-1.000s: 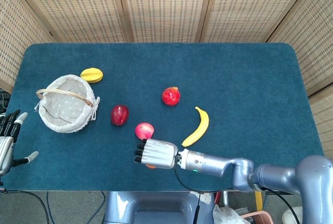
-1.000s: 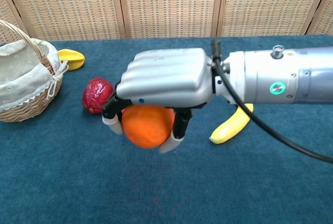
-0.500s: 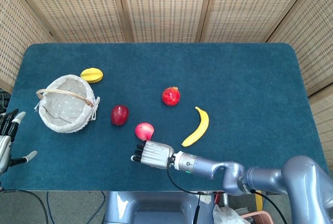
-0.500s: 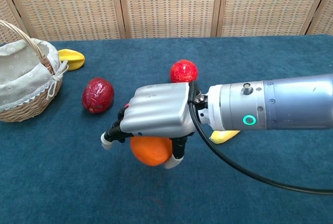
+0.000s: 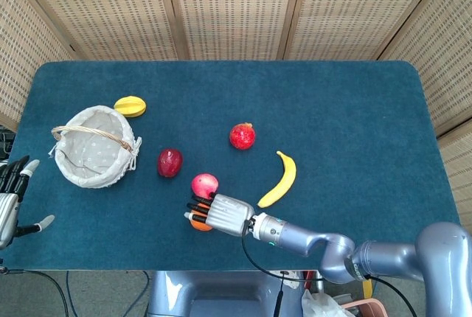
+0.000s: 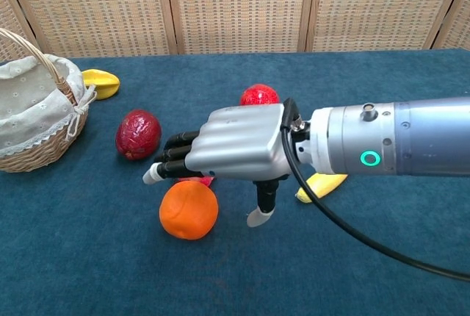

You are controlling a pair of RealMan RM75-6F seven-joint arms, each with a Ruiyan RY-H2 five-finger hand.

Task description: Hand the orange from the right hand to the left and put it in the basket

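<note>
The orange point(image 6: 189, 209) lies on the blue table near its front edge, free of any grip; about half of the orange point(image 5: 198, 223) shows in the head view. My right hand point(image 6: 235, 153) hovers just above and to the right of it, fingers stretched out, thumb pointing down beside the fruit, holding nothing. The right hand point(image 5: 221, 214) covers part of the orange from above. My left hand point(image 5: 11, 199) hangs off the table's left edge, fingers spread and empty. The wicker basket point(image 5: 74, 173) with a white lining stands at the left, also seen as the basket point(image 6: 37, 151).
A yellow starfruit point(image 5: 130, 105) lies behind the basket. A dark red apple point(image 5: 169, 162), a pink apple point(image 5: 205, 184), a red pomegranate point(image 5: 242, 136) and a banana point(image 5: 280, 179) are spread around the table's middle, close to my right hand.
My right hand lowered the orange to the table and let it go, its fingers straightening out. The left hand has stayed where it was.
</note>
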